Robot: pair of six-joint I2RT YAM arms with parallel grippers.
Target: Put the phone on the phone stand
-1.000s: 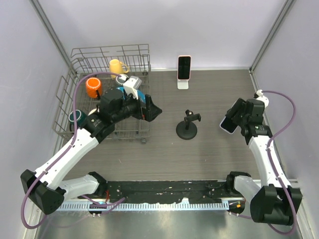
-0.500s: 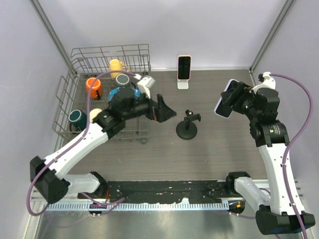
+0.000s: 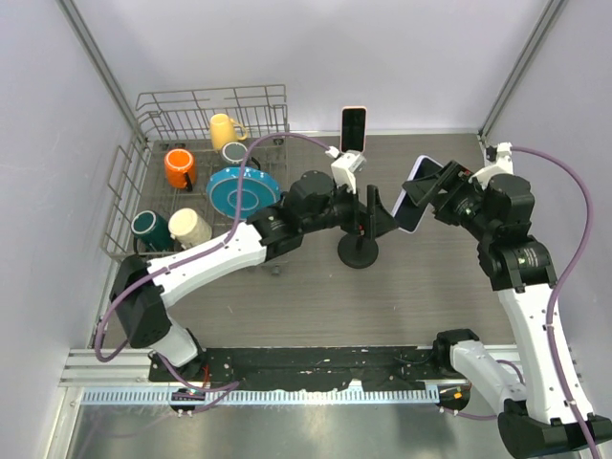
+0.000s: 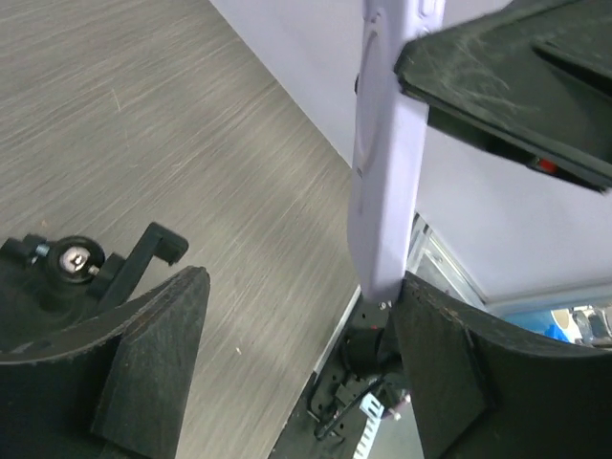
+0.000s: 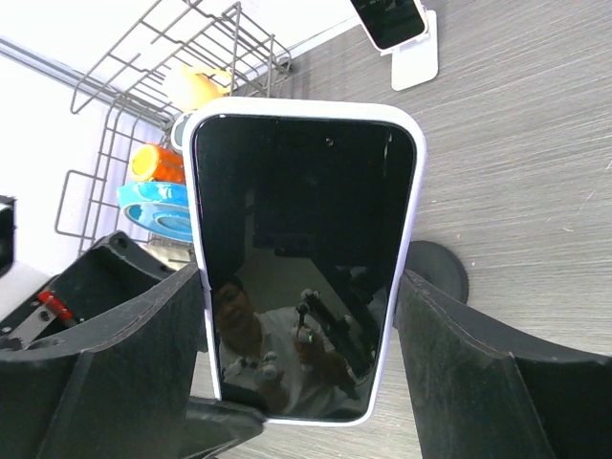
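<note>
A phone in a lavender case (image 3: 413,196) is held above the table by my right gripper (image 3: 432,191), which is shut on its long sides. In the right wrist view the phone's (image 5: 304,239) dark screen faces the camera between the fingers (image 5: 105,354). The black phone stand (image 3: 359,247) stands mid-table just left of and below the phone; its round base (image 5: 438,270) shows behind the phone. My left gripper (image 3: 375,216) is open above the stand, beside the phone. In the left wrist view the phone's edge (image 4: 385,172) hangs close to the right finger (image 4: 459,373), and the stand's clamp (image 4: 72,263) is at the left.
A second phone (image 3: 354,127) leans on a white stand (image 3: 351,161) at the back. A wire dish rack (image 3: 153,115) at the back left holds a blue plate (image 3: 239,191) and several mugs. Walls close in the table on both sides.
My left arm has swung right from the dish rack to over the black stand. My right arm has lifted the phone and carried it left toward the stand.
</note>
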